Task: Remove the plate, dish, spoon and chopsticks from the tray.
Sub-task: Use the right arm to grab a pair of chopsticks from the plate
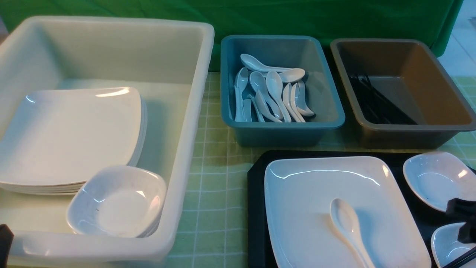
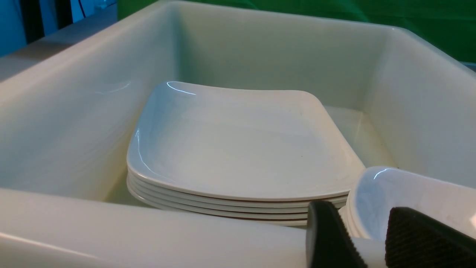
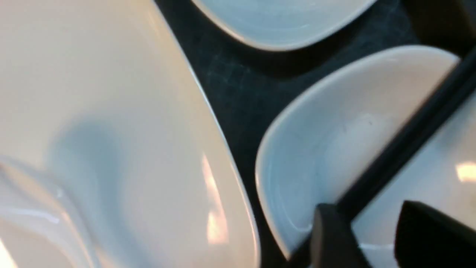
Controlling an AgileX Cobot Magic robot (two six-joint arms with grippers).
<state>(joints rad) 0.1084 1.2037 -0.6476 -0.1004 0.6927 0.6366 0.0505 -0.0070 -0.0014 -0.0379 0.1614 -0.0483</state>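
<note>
- Front view. The tray [image 1: 256, 193] lies at the table's near right corner. The plate [image 1: 316, 193] fills its left part, with the spoon [image 1: 347, 223] lying in it. A far dish [image 1: 435, 178] and a near dish [image 1: 446, 243] stand along the tray's right edge. The chopsticks [image 1: 461, 258] cross the near dish at the tray's near right corner, under the right gripper [image 1: 463, 219]. A blue tub [image 1: 275, 136] of spoons and a brown tub [image 1: 409, 139] of black sticks stand beyond the tray. A white tub [image 1: 186, 156] takes the table's left side.
- Left wrist view. The left gripper [image 2: 359, 223] hangs with fingers apart and empty over the white tub's near rim. Stacked plates [image 2: 238, 149] and nested bowls [image 2: 409, 197] lie inside.
- Right wrist view (blurred). The right gripper's fingers stand apart. The chopsticks run slantwise over the near dish to one finger, unpinched.
- Likely hazards. An off-centre close may catch one stick only, or skid both off the glossy rim. Pressing down could tip the near dish.
- Obstruction. The dish rim under the sticks leaves the fingers little room, and the plate lies just beside it.
</note>
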